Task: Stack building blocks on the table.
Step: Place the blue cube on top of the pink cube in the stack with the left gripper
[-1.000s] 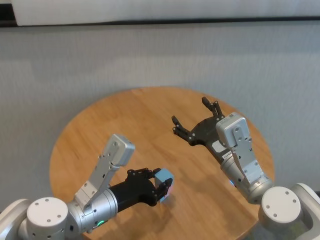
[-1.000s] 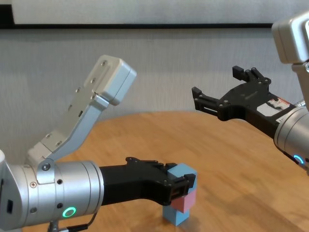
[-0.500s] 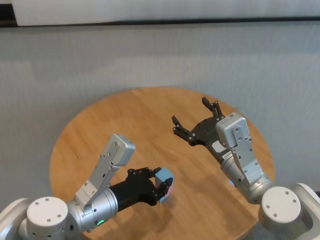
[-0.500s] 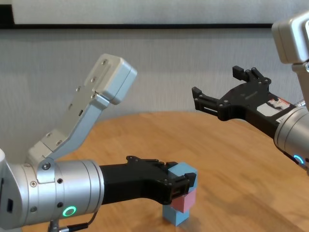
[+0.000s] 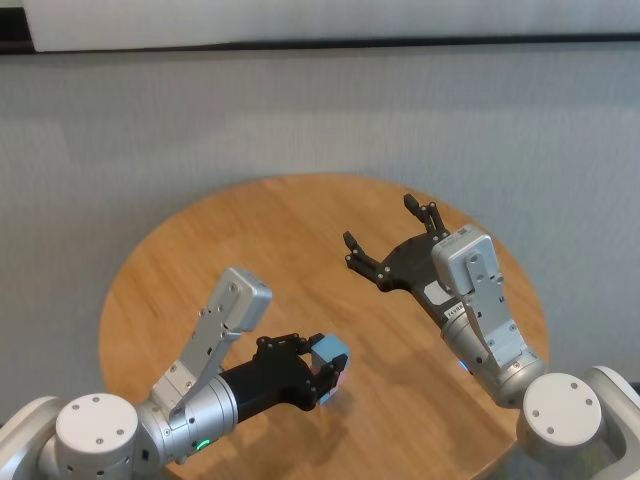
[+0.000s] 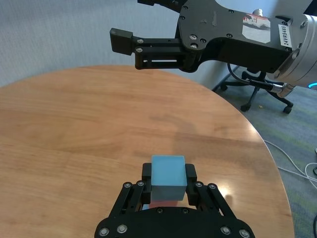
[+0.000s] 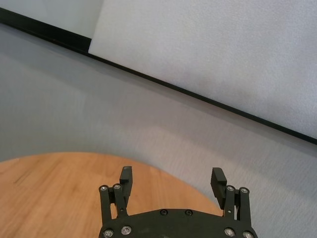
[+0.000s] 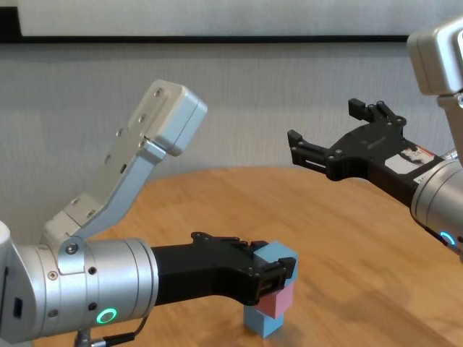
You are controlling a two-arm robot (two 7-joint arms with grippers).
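On the counter (image 5: 200, 250), a little in front of its middle: three-cube stack, light blue bottom cube (image 8: 262, 321), pink cube (image 8: 276, 302), light blue top cube (image 8: 275, 256). Left gripper (image 8: 278, 275) fingers closed on top cube. Right gripper (image 5: 385, 232) above counter's far side, well apart from the stack, fingers spread, empty.

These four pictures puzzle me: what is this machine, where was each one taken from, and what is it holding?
It is a robot with two arms, working at a round wooden table. One camera looks down from its head, one looks out from its chest, and one rides on each wrist. The left gripper has its fingers shut on the top blue block, which sits on a pink block with another blue block beneath: a stack of three. The right gripper hangs open above the table, holding nothing.
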